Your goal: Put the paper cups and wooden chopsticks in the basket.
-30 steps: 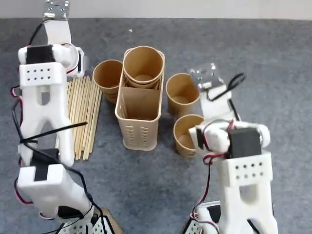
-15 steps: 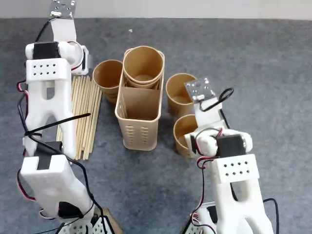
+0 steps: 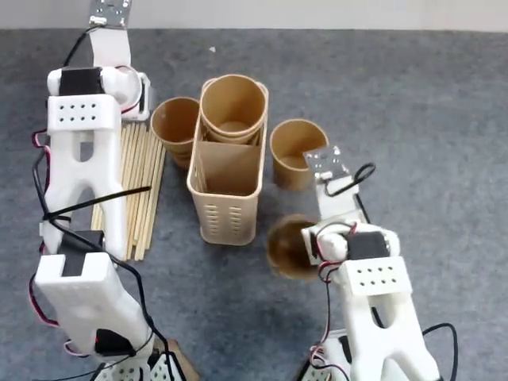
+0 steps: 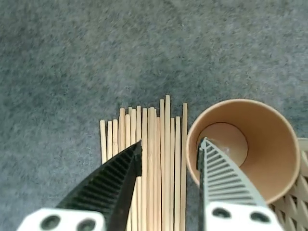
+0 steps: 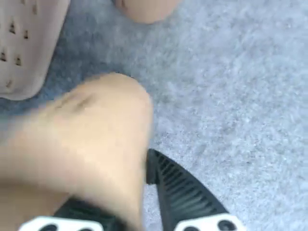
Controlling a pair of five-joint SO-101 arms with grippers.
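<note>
- While pinching a tilted paper cup [image 3: 286, 248] at lower centre beside the basket [image 3: 228, 216] with right fingers [image 5: 179, 191], judged it light, crushable; favoured a gentle rim hold.
- Held left fingers [image 4: 117, 175] spread above chopsticks [image 4: 155, 159], upper left.

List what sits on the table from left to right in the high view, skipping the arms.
chopsticks → cup beside the chopsticks → basket → cup right of the basket
</note>
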